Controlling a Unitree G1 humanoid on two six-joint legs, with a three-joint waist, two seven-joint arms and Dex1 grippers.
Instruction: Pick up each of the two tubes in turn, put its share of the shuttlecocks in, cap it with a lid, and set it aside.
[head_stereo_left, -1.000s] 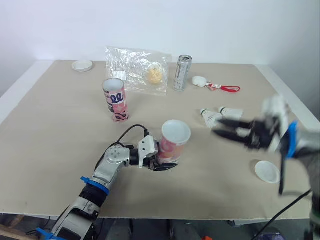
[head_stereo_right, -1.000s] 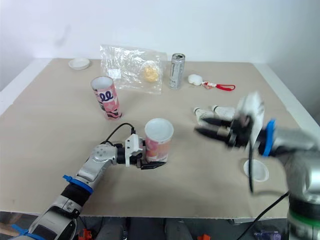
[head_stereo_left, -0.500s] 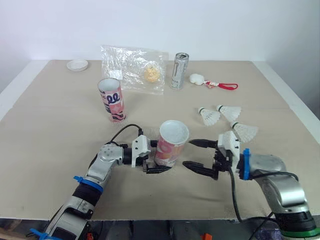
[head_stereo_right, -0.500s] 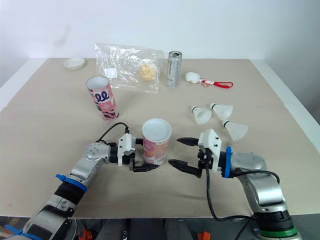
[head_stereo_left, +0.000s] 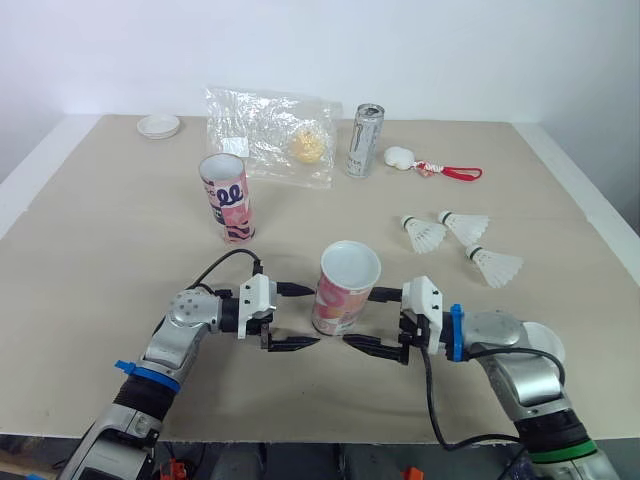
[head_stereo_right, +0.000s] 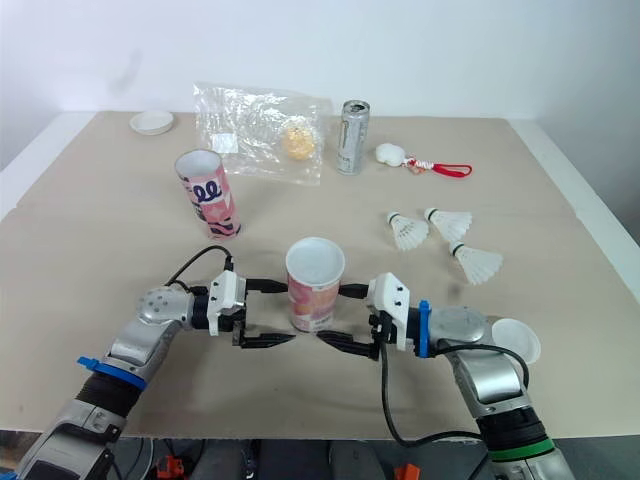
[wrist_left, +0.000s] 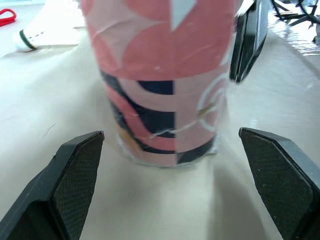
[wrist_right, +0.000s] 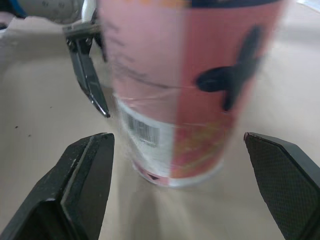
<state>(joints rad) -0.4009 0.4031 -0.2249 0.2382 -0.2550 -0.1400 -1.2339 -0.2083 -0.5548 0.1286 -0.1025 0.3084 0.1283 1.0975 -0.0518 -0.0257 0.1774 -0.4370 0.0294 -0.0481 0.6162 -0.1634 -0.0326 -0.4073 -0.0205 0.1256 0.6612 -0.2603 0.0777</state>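
Near the table's (head_stereo_left: 120, 260) front edge, the pink tube (head_stereo_left: 346, 290) stands upright, its open mouth up, between the two grippers. From either side the left gripper (head_stereo_left: 312, 315) and the right gripper (head_stereo_left: 357, 318) face it, fingers spread wide and gripping nothing. A second tube (head_stereo_left: 228, 198) stands farther back toward the left edge. Three shuttlecocks (head_stereo_left: 460, 240) lie toward the right edge, and a white lid (head_stereo_left: 545, 340) sits near the front right corner.

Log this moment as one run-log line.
left gripper: open, beside near tube | right gripper: open, opposite side | near tube: upright, unheld | shuttlecocks: three loose, right of it
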